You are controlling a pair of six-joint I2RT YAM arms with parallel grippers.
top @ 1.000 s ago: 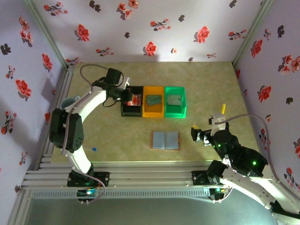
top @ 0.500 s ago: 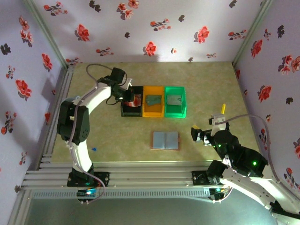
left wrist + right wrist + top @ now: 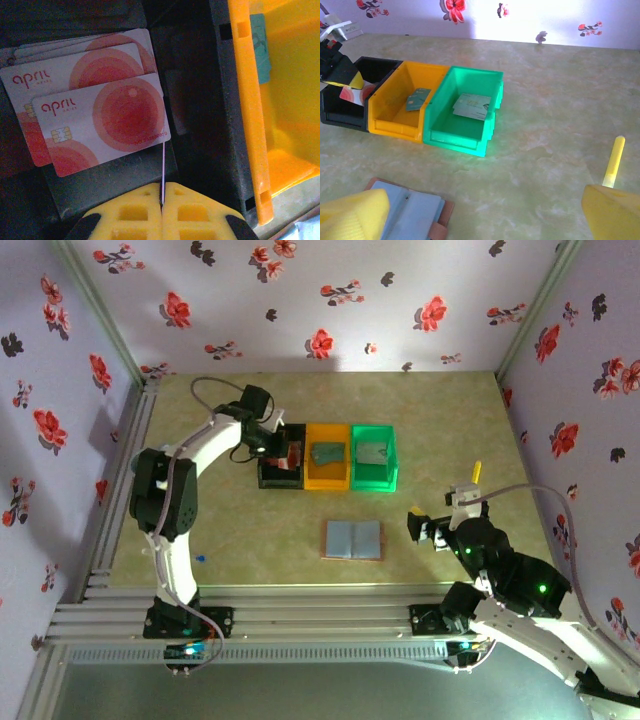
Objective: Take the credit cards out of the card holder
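The card holder [image 3: 353, 539] lies open on the table, blue-grey inside up, and its corner shows in the right wrist view [image 3: 405, 215]. Pale credit cards [image 3: 100, 120] with red-orange circles lie overlapped in the black bin [image 3: 268, 478]. My left gripper [image 3: 270, 445] hangs over that bin, its yellow fingers [image 3: 135, 215] shut on one more credit card [image 3: 163, 165], seen edge-on as a thin white line. My right gripper [image 3: 425, 525] stands open to the right of the card holder, nothing between its fingers [image 3: 350, 215].
An orange bin [image 3: 328, 480] holds a teal card [image 3: 417, 99] and a green bin [image 3: 374, 483] a grey card [image 3: 472, 106]; both stand right of the black one. A yellow stick [image 3: 476, 471] lies at the right. A small blue bit [image 3: 201, 559] lies near the left arm.
The left arm's elbow has swung in towards the middle and its wrist has shifted slightly right over the black bin. The right arm has not moved.
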